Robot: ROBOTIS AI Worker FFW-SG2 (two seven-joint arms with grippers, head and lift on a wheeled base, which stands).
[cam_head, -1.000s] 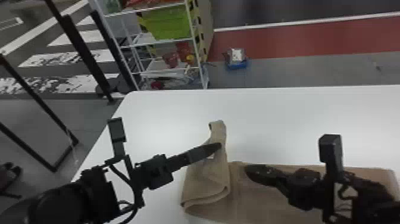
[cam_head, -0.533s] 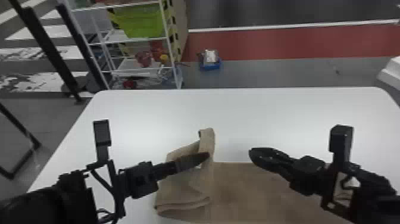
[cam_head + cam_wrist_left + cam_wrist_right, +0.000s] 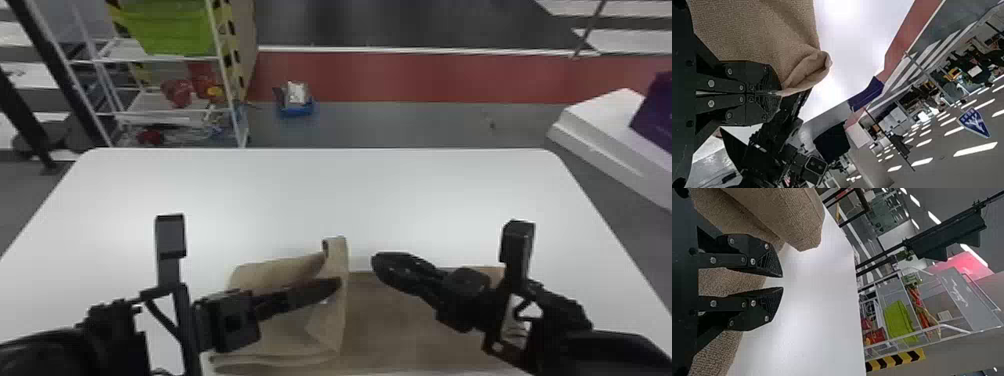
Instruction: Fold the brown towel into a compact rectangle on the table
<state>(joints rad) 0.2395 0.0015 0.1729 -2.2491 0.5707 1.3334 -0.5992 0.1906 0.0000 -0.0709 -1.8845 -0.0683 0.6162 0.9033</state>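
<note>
One-handed, pinched the likely limp, light towel (image 3: 390,330) at its raised fold (image 3: 809,70) with left hand (image 3: 778,93); held right hand (image 3: 782,282) parted near graspable far edge (image 3: 361,273).

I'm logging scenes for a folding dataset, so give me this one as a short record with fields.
towel: brown, left part raised in loose folds, right part spread flat
surface: white table
left gripper: shut on the towel's raised part
right gripper: open, empty, near the towel's far edge
progress: not yet a compact rectangle
</note>
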